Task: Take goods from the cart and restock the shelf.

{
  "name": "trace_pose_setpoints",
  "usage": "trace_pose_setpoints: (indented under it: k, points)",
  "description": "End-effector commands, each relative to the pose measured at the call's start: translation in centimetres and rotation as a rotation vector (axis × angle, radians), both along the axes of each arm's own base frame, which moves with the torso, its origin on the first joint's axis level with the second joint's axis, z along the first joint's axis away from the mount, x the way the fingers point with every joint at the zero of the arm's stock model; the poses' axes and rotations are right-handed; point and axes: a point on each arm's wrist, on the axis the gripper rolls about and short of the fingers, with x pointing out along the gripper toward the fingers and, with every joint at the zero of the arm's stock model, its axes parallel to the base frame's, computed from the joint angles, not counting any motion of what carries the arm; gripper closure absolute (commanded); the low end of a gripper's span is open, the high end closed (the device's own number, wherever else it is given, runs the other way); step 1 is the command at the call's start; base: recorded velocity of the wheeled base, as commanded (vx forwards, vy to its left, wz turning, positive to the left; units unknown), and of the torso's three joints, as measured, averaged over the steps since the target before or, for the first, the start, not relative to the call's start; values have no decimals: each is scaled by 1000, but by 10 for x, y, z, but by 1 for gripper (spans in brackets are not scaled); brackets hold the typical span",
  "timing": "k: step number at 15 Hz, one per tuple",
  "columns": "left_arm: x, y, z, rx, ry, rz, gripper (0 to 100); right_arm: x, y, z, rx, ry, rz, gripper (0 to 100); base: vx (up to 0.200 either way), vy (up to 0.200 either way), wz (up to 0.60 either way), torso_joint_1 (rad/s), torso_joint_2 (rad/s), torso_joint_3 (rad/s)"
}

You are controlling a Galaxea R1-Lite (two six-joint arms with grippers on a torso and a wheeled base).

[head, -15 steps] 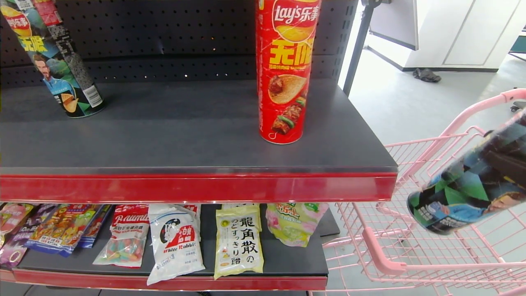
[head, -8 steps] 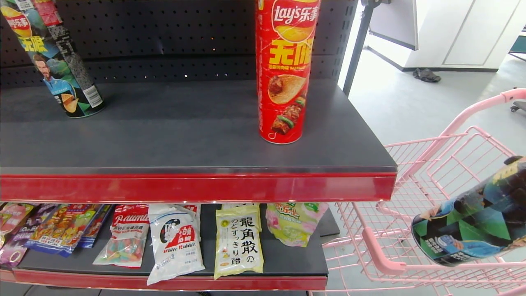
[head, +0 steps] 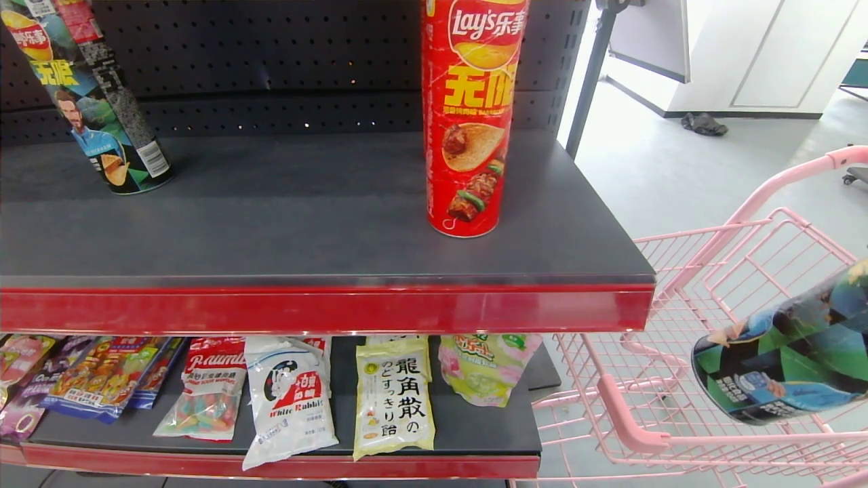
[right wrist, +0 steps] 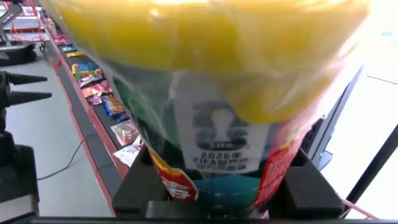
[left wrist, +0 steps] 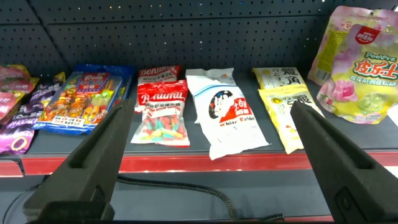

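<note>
1. Head view: the upper shelf (head: 325, 244) carries a red can (head: 471, 122) upright toward its right end. A dark printed can (head: 102, 115) stands at the far left near the back panel. The broad bare stretch between them is, I judge, where the new stock belongs. Off the shelf's right end, the held can (head: 780, 352) hangs above the pink cart (head: 630, 434). It lies nearly on its side with its base end toward the shelf, and it sits lower than the upper shelf. I put that sideways attitude down to a grip taken around the body. It will need lifting and turning upright before it can stand like its neighbours. The lower shelf (head: 475, 434) has snack bags (head: 393, 400) leaning back in a row, which is why it needs so little headroom.

2. Left wrist view: my left gripper (left wrist: 212, 106) is spread wide with nothing between its fingers. It sits low, facing the lower shelf's bags, with a white bag (left wrist: 227, 118) straight ahead. I read it as parked there so the upper shelf is free for the other arm.

3. Right wrist view: my right gripper (right wrist: 227, 186) is clamped on the held can (right wrist: 217, 124). Black pads (right wrist: 143, 183) press either side of the body, and the can's yellow lid sits close against the camera. Gripping across the body leaves the base free to set down.
</note>
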Motion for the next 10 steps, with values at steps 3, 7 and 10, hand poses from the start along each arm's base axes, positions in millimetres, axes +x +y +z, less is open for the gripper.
trace_pose_setpoints:
  k: [3, 7, 10]
  points:
    - [0, 0, 0, 0, 0, 1, 0, -1, 0, 5, 11, 2, 1, 100, 0, 0, 0, 0, 0, 0]
    - [0, 0, 0, 0, 0, 1, 0, 1, 0, 41, 60, 24, -41, 100, 0, 0, 0, 0, 0, 0]
    - [0, 0, 0, 0, 0, 0, 0, 1, 0, 36, 33, 11, -60, 100, 0, 0, 0, 0, 0, 0]
